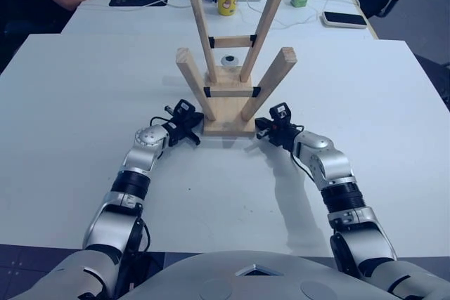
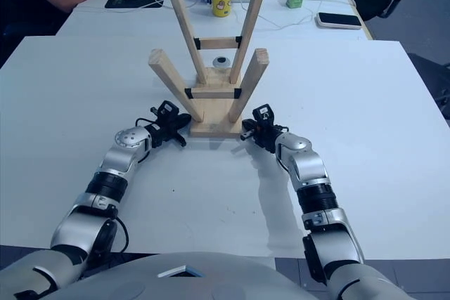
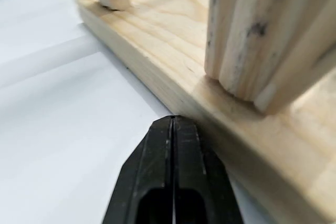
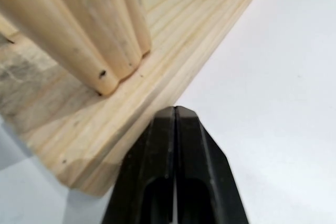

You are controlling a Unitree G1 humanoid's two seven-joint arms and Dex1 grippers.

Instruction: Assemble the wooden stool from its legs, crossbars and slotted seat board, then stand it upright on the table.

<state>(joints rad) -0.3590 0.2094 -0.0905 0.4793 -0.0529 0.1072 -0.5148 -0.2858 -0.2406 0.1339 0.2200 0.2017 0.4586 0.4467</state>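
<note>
Wrist views: left gripper (image 3: 172,121) and right gripper (image 4: 175,109) fully closed, tips at seat board (image 3: 157,56) edge. Head view: 4 legs (image 1: 263,29) upturned beyond them, white table (image 1: 84,103).

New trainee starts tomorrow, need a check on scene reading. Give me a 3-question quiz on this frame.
1. True or false: the stool stands upright on its legs.
2. Pick one. The left hand and right hand are: A both open; B both shut; C left open, right shut.
3. Fill in: ___ legs stick up from the seat.

Key
1. False: the stool is upside down, with the seat flat on the table.
2. B
3. Four
</note>
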